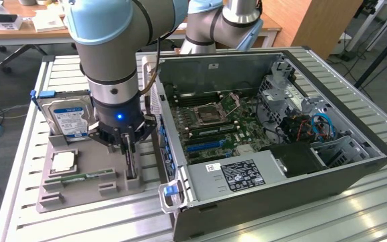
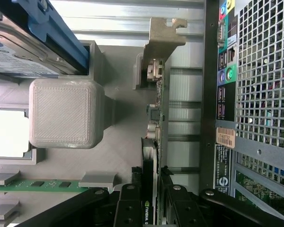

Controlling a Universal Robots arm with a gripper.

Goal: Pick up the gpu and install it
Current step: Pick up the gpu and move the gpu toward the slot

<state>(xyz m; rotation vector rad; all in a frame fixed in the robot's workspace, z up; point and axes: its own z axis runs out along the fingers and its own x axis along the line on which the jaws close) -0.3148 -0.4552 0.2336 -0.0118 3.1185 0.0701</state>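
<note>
**A:** Gpu (image 1: 131,166) – where does it sit?

**B:** On its edge in the gray tray (image 1: 79,194), just beside the computer case (image 1: 281,126). The pincer (image 1: 127,147) clamps it, one finger against each face.

**A:** Can you see all of it?

**B:** No. In the exterior view the arm hides its far end and the tray slot hides its lower edge. The wrist view adds the metal bracket (image 2: 163,33) and the case's rear ports (image 2: 225,71), but the fingers (image 2: 128,208) are cut off there.
</note>
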